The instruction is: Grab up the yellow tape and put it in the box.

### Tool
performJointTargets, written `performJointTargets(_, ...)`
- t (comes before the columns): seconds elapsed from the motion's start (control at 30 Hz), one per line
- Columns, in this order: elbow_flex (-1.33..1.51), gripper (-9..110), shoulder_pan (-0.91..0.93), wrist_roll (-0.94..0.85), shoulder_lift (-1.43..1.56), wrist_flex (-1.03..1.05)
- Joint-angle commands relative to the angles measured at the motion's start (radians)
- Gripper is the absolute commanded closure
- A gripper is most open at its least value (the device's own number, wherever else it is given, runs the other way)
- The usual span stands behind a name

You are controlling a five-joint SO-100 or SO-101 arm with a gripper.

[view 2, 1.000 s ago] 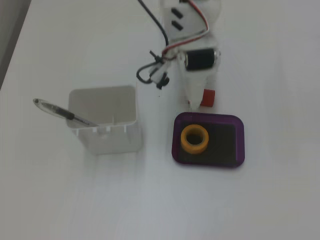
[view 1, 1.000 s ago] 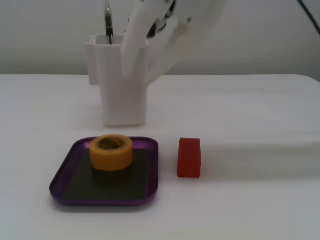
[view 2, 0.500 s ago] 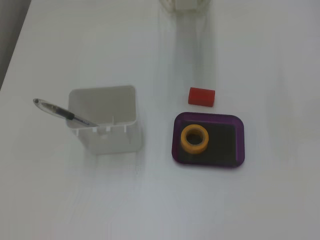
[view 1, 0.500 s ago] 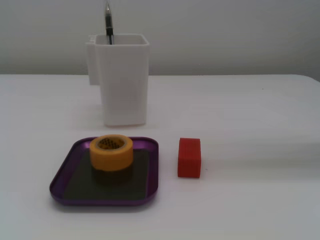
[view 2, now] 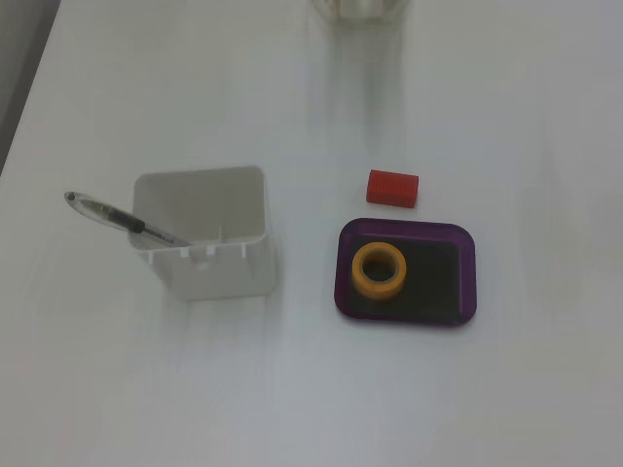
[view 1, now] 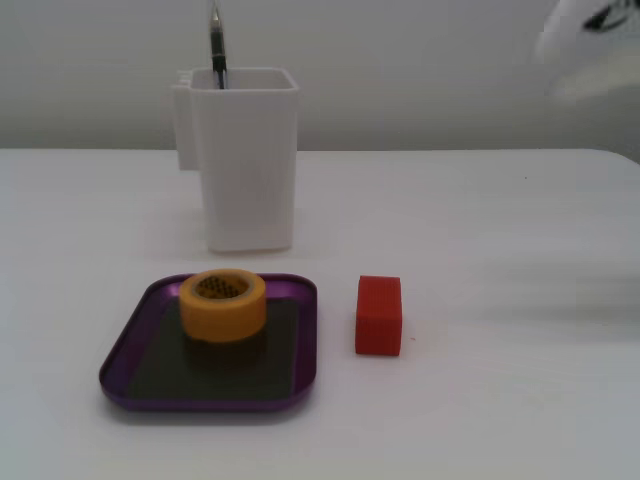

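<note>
The yellow tape point(view 1: 223, 303) point(view 2: 380, 269) stands flat on the dark bottom of the purple box point(view 1: 120, 365) point(view 2: 468, 282), toward its back left in the low fixed view. Nothing holds it. A blurred white part of the arm point(view 1: 592, 45) shows at the top right corner of that view, far from the box; no fingers can be made out in it. In the high fixed view only the white arm base point(view 2: 360, 8) shows, at the top edge.
A red block point(view 1: 379, 315) point(view 2: 392, 188) sits on the table close beside the box. A tall white container point(view 1: 245, 160) point(view 2: 209, 243) with a pen point(view 1: 216, 40) point(view 2: 117, 219) in it stands behind the box in the low view.
One second ago the arm hung over the box and the red block; it then pulled away, and now only a blur shows at the top right. Tape, box and block have not moved.
</note>
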Motion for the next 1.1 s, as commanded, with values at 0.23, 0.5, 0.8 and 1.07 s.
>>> performJointTargets(0.23,0.410,95,0.046,0.179,0.153,-0.060)
performJointTargets(0.5,0.437,101,0.035,0.236,0.152,-0.060)
performJointTargets(0.8,0.529,102,0.034,0.183,0.152,-0.061)
performJointTargets(1.07,0.529,102,0.035,0.175,0.152,-0.061)
